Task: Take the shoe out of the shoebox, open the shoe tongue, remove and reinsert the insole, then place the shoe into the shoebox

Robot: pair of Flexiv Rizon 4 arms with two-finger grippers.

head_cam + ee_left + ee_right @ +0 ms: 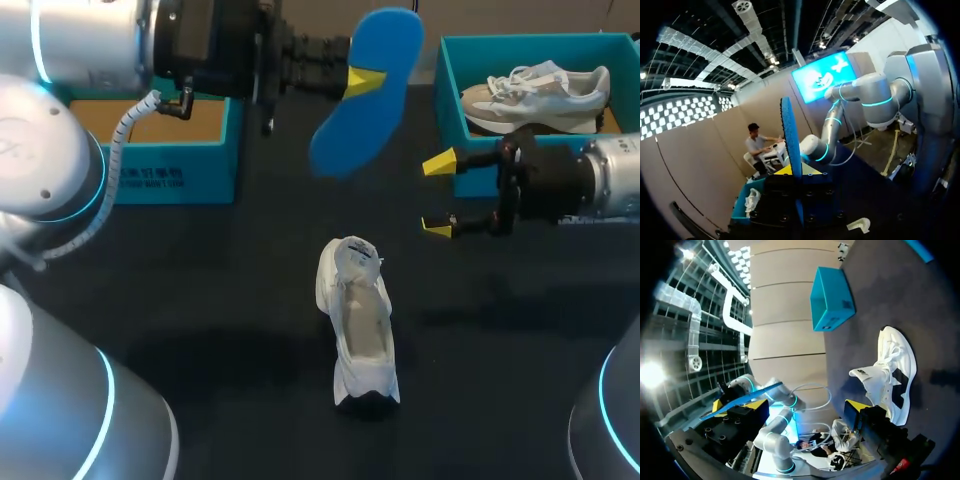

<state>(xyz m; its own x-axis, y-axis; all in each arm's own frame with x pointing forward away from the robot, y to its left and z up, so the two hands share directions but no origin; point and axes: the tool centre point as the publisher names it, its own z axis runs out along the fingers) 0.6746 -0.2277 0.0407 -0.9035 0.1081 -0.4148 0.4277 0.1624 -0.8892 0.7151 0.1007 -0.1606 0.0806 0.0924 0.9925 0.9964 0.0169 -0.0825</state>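
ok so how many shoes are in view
2. A white mesh sneaker sits on the dark table, mid-table; a white-and-beige sneaker lies in the teal cardboard shoebox at the right. The left teal box is partly hidden inside.

Left gripper (366, 82): one yellow tip seen in front of the insole (350, 135); the other concealed behind it.
Left shoebox (170, 172): rear and left side covered by the left arm (90, 45).
Right shoebox (448, 95): near wall masked by the right arm (610, 175); right side cut by the picture's edge.
Second shoe (535, 92): sole partly hidden behind the right gripper (438, 195).
White fragment (860, 225), left wrist view: possibly the table shoe, mostly cut off by the black rim.
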